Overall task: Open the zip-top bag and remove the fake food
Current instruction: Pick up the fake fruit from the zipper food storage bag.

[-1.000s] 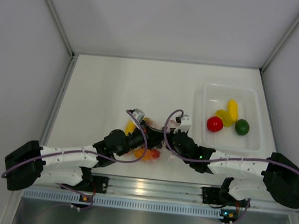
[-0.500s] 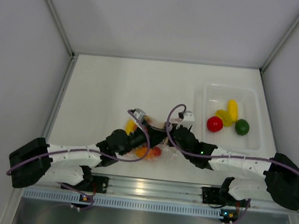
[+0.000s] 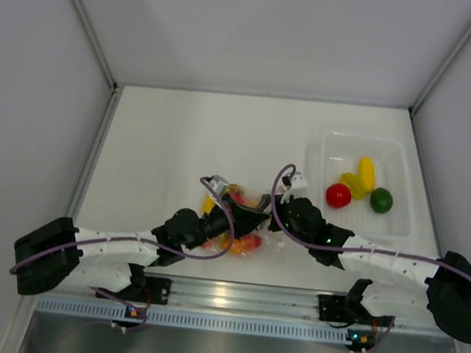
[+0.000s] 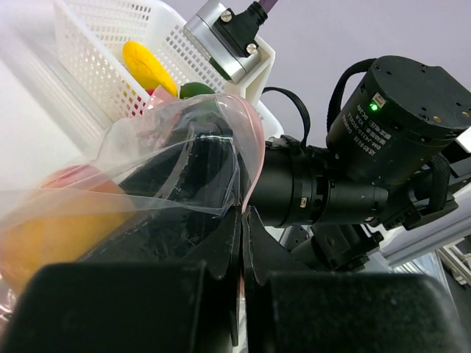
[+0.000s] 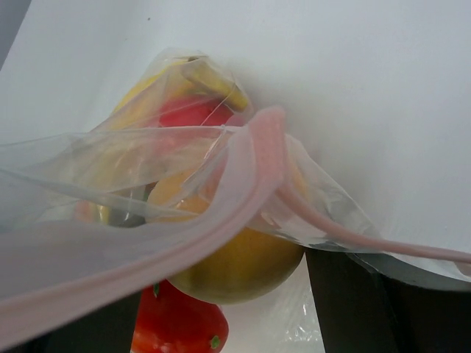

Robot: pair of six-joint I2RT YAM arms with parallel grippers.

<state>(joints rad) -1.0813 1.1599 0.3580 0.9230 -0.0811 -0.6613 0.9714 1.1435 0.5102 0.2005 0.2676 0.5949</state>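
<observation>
Open zip-top bag (image 5: 246,184) with fake food (image 5: 235,266) inside

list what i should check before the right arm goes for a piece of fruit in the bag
1. Left gripper pinching the zip-top bag: ok, jaws shut on the film.
2. Bag mouth parted: ok, the pink zip strip arches open in the right wrist view.
3. Right gripper open: ok, fingers stand apart at the mouth.
4. Target lined up: ok, a yellow-orange fruit lies ahead between them.
5. Film out of the fingers' path: cannot tell, plastic drapes across the view.
6. Tray has bare floor for a drop: ok.
</observation>
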